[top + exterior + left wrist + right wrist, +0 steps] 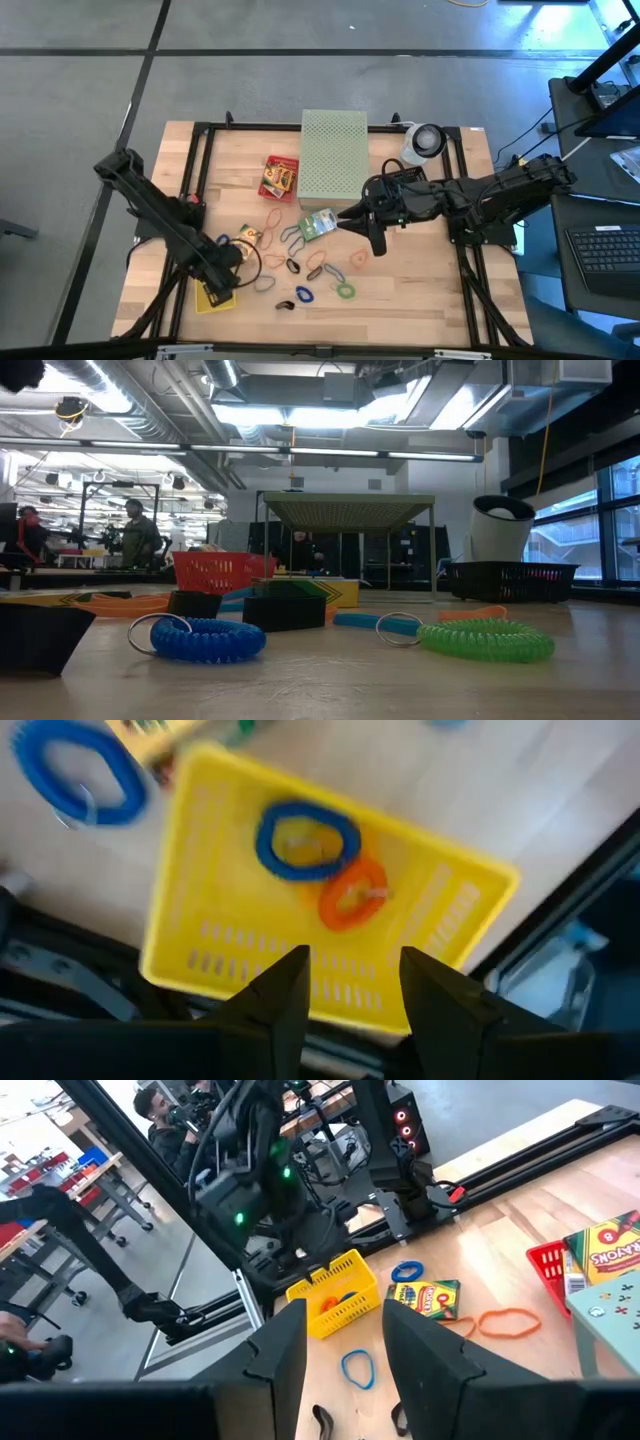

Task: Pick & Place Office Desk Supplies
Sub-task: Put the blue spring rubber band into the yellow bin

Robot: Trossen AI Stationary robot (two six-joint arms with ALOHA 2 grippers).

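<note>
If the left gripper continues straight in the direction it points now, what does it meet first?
Probably the yellow basket: the left gripper, fingers apart, points at its near wall, with the blue loop and orange loop inside just beyond.

high view: straight down over the whole table (400,290) and both arms.
low view: at tabletop height, level, close to a blue coil (205,639).
left wrist view: close above the yellow basket (200,920), past its own fingers.
right wrist view: farther back, facing that same basket (335,1295).
</note>
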